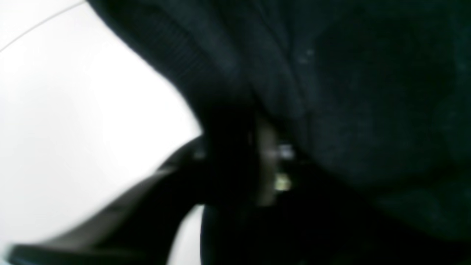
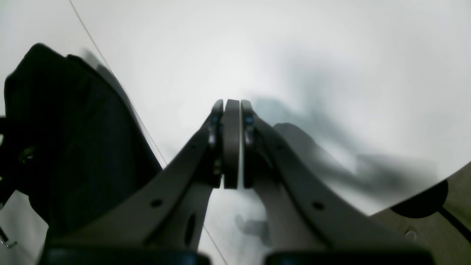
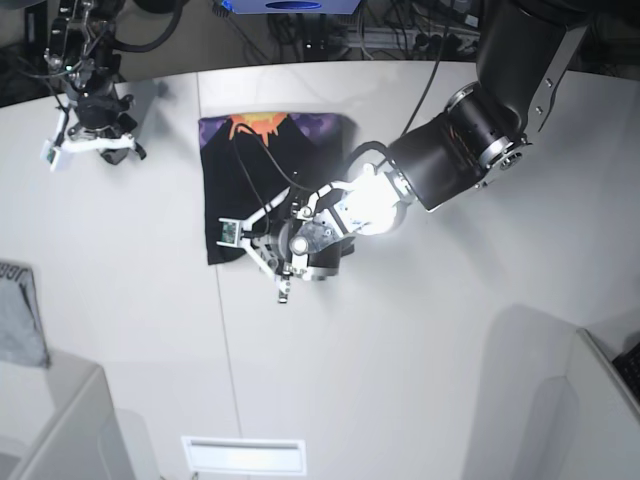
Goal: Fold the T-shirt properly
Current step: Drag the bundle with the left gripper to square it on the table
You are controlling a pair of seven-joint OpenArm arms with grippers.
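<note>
The black T-shirt (image 3: 265, 185) lies folded into a rectangle on the white table (image 3: 420, 330), with its orange and purple print (image 3: 270, 128) showing along the far edge. My left gripper (image 3: 252, 262) is at the shirt's near edge, its two fingers spread open over the cloth's near corner. In the left wrist view, blurred black T-shirt cloth (image 1: 349, 92) fills most of the frame, with one dark finger (image 1: 110, 221) at the lower left. My right gripper (image 2: 232, 110) hangs shut and empty above bare table, and the T-shirt (image 2: 73, 140) lies off to its left. In the base view the right gripper (image 3: 95, 145) is at the far left.
A small grey item (image 3: 20, 315) lies at the table's left edge. A seam (image 3: 218, 320) runs across the tabletop past the shirt's left side. A white slot (image 3: 243, 455) sits at the near edge. Cables and equipment (image 3: 330, 30) crowd the far side.
</note>
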